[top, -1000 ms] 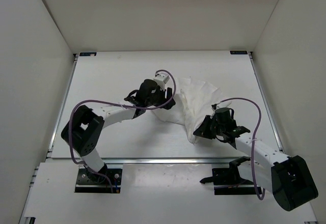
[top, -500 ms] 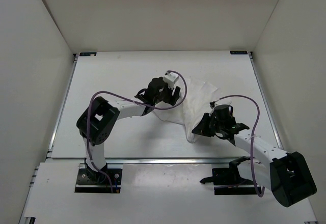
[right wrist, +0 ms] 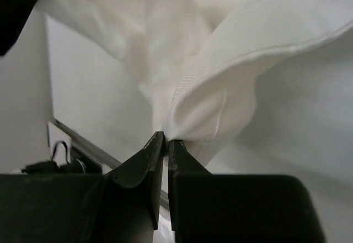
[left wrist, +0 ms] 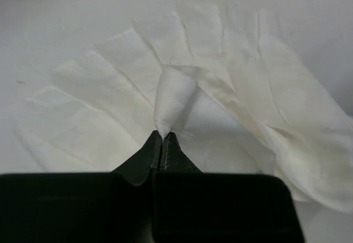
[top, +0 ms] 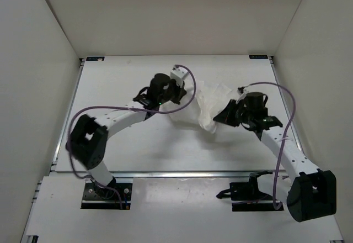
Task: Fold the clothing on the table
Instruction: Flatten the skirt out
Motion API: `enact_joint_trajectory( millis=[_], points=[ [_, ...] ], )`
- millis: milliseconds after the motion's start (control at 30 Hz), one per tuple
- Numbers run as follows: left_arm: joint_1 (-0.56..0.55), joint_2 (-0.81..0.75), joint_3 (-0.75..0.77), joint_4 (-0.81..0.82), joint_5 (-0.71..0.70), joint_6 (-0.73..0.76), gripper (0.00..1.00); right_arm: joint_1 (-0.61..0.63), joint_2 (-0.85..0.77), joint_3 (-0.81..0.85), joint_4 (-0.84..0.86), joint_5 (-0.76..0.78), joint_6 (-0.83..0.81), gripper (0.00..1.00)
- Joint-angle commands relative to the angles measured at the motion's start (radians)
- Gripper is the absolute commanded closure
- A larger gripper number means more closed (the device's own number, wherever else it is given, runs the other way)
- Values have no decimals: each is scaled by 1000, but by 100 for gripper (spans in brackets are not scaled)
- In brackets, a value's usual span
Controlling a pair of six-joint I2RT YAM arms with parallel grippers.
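The clothing (top: 208,100), white and pleated, lies bunched on the table (top: 118,77) right of centre, between my two grippers. My left gripper (top: 185,100) reaches in from the left. In the left wrist view it (left wrist: 162,136) is shut on a raised pinch of the clothing (left wrist: 231,72), whose pleats fan out beyond. My right gripper (top: 219,117) comes in from the right. Seen from its wrist camera, this gripper (right wrist: 166,139) is shut on a hemmed edge of the clothing (right wrist: 259,55), which hangs lifted above the table.
White walls stand on three sides. Metal rails run along the table's left edge (top: 67,119), right edge (top: 285,110) and near edge (top: 182,173). The near rail (right wrist: 83,141) also shows below the lifted fabric in the right wrist view.
My left gripper has closed on a pinch of the clothing. My right gripper has carried its edge up and back toward the far right, drawing the clothing into a narrower bunch.
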State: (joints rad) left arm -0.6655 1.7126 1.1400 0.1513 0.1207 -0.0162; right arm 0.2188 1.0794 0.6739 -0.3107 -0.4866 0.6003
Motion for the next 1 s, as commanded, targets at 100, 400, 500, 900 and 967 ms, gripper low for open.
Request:
enact_joint_trajectory(
  millis=[100, 400, 500, 900, 967],
  points=[
    [93, -479, 73, -151, 54, -51, 100, -209, -154, 309, -137, -113, -33, 100],
    [240, -783, 23, -243, 134, -171, 100, -196, -124, 527, -167, -168, 44, 100],
    [262, -714, -8, -236, 157, -185, 100, -129, 24, 571, -70, -211, 73, 100],
    [406, -193, 524, -346, 287, -127, 100, -59, 554, 1279, -260, -130, -72, 100],
    [392, -188, 553, -363, 274, -108, 100, -75, 538, 1242, -268, -124, -83, 100]
  ],
)
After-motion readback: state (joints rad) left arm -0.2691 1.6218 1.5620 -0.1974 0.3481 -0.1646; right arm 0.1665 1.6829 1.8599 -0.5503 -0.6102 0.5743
